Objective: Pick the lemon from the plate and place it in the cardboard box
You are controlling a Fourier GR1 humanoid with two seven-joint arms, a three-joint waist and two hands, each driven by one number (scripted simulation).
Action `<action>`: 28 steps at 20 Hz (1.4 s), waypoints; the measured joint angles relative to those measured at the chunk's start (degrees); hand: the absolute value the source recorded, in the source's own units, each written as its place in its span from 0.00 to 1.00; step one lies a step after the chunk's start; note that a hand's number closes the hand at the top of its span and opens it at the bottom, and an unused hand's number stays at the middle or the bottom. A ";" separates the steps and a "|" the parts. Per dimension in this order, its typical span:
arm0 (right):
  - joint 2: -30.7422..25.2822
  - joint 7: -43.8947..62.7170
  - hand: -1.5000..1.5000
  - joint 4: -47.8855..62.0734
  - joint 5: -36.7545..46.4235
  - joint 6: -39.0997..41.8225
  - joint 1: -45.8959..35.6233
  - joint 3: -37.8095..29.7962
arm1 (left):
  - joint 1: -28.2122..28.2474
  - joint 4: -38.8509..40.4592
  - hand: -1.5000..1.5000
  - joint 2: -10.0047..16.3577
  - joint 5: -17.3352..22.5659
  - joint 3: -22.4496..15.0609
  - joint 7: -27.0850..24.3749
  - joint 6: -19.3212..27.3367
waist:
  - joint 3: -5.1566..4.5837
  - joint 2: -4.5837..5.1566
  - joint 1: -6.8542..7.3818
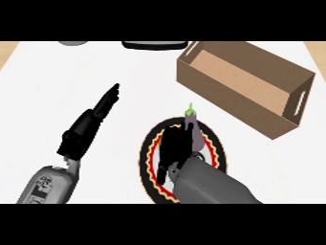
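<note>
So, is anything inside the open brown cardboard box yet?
No, the brown cardboard box shows only its bare floor and walls; the right robot hand is down at the round black patterned plate.

A bare strip of bench (285, 167) runs between the plate (146, 155) and the cardboard box (222, 86), whose near wall rises in the way; its top is open. The left robot hand (88, 127) lies well aside
</note>
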 measured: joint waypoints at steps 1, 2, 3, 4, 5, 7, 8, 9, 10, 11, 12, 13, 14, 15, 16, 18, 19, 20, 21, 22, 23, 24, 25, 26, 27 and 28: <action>-0.02 -0.09 1.00 0.01 -0.15 -0.01 -0.15 0.32 | -0.48 0.02 0.50 -0.27 -0.22 0.04 0.45 0.13 | 0.00 -0.04 0.01; 0.06 -0.61 1.00 0.61 -0.12 0.07 -0.35 0.08 | -0.56 -0.09 0.50 -0.14 -0.02 0.40 0.52 -0.21 | 0.00 -0.11 -0.02; 0.06 -0.55 1.00 0.69 -0.45 0.17 -0.89 0.43 | -0.26 -1.13 0.50 0.16 0.37 0.64 1.08 -0.72 | 0.00 -0.10 0.12; 0.13 -0.92 1.00 1.25 -0.23 0.07 -1.08 0.64 | -0.24 -1.80 0.50 0.18 0.42 0.79 1.70 -0.82 | 0.00 -0.15 0.14; 0.16 -1.11 1.00 1.36 -0.06 -0.10 -1.15 1.00 | -0.55 -1.71 0.50 0.22 0.54 1.07 1.91 -1.16 | 0.01 -0.17 0.11; 0.26 -1.17 1.00 1.63 0.78 0.36 -1.78 0.89 | 0.43 -1.65 0.50 -0.09 0.15 1.03 1.50 -1.02 | 0.02 -0.12 -0.08; 0.31 -1.38 1.00 1.77 1.58 0.28 -1.63 1.20 | 0.97 -1.49 0.50 -0.55 -0.34 0.77 0.81 -0.69 | 0.02 -0.14 -0.15; 0.32 -1.41 1.00 2.31 1.89 0.14 -2.10 1.43 | 1.17 -1.65 0.50 -0.23 -0.32 0.96 0.59 -1.11 | 0.02 -0.11 -0.05; 0.32 -1.48 1.00 2.40 2.96 -0.24 -2.00 1.86 | 1.51 -2.64 0.50 0.07 -0.15 1.07 1.31 -1.43 | 0.04 -0.21 -0.03; 0.38 -1.67 1.00 3.10 3.71 -0.58 -2.48 1.69 | 1.01 -2.26 0.50 -0.14 -0.12 1.16 1.38 -1.58 | 0.05 -0.17 -0.08; 0.46 -1.78 1.00 3.80 4.38 -0.95 -3.15 1.17 | 0.66 -2.20 0.50 -0.34 -0.22 1.12 1.64 -1.59 | 0.05 -0.09 -0.11; 0.30 -2.22 1.00 4.53 5.22 -1.38 -3.72 0.20 | 0.31 -2.16 0.50 -0.30 -0.23 1.49 1.81 -1.55 | 0.06 -0.05 -0.23; 0.36 -2.46 1.00 5.18 6.10 -1.83 -4.46 -0.68 | 1.07 -2.72 0.50 -0.60 -0.62 1.10 1.79 -1.23 | 0.07 0.00 -0.23; 0.42 -2.72 1.00 6.10 6.55 -2.25 -5.73 -2.02 | 1.60 -3.55 0.50 -0.44 -0.62 0.98 2.14 -1.41 | 0.08 0.09 -0.11; 0.27 -3.43 1.00 7.53 7.43 -3.19 -6.50 -3.20 | 1.24 -3.44 0.50 -0.73 -0.75 0.96 2.37 -1.26 | 0.08 0.21 -0.19; 0.13 -3.92 1.00 9.01 9.54 -4.59 -8.17 -4.87 | 0.92 -2.28 0.50 -0.61 -0.63 1.70 1.70 -1.50 | 0.07 0.36 -0.42; 0.00 -3.85 1.00 9.64 11.04 -5.18 -8.86 -5.34 | 0.80 -2.19 0.50 -0.74 -0.73 1.69 1.73 -1.48 | 0.06 0.37 -0.52; -0.09 -3.99 1.00 10.53 12.59 -5.92 -9.40 -5.66 | -0.12 -1.28 0.50 -0.82 -0.71 2.16 1.53 -1.49 | 0.05 0.43 -0.67; -0.05 -3.61 1.00 10.86 13.86 -6.22 -10.52 -6.03 | 0.14 -2.05 0.50 -0.94 -0.71 1.95 2.00 -1.50 | 0.05 0.40 -0.57; -0.08 -3.42 1.00 11.28 15.21 -6.56 -11.23 -6.55 | 0.37 -2.35 0.50 -0.53 -0.48 2.25 2.21 -1.90 | 0.05 0.37 -0.58; -0.02 -3.07 1.00 11.07 16.53 -6.55 -12.11 -6.98 | 0.86 -2.36 0.50 -0.23 -0.38 2.41 1.92 -2.29 | 0.05 0.35 -0.66; 0.01 -2.37 1.00 9.66 17.68 -6.20 -12.89 -7.22 | 0.90 -2.40 0.50 -0.21 -0.29 2.60 1.99 -2.35 | 0.04 0.24 -0.91; -0.31 -2.04 1.00 8.20 18.84 -6.19 -12.91 -7.55 | 1.36 -2.51 0.50 -0.24 -0.51 2.64 1.67 -2.20 | 0.04 0.17 -1.08; -0.42 -1.64 1.00 6.53 19.71 -5.85 -13.36 -8.05 | 0.89 -2.26 0.50 -0.81 -0.93 2.56 1.94 -1.58 | 0.04 0.13 -1.32; -0.33 -1.03 1.00 4.89 20.32 -5.16 -14.52 -8.72 | 1.23 -2.62 0.50 -0.79 -0.99 2.61 2.11 -1.51 | 0.04 0.05 -1.38; -0.24 -0.44 1.00 3.00 21.10 -4.46 -15.14 -9.20 | 1.02 -2.53 0.50 -0.65 -0.86 2.88 2.26 -1.72 | 0.03 0.00 -1.53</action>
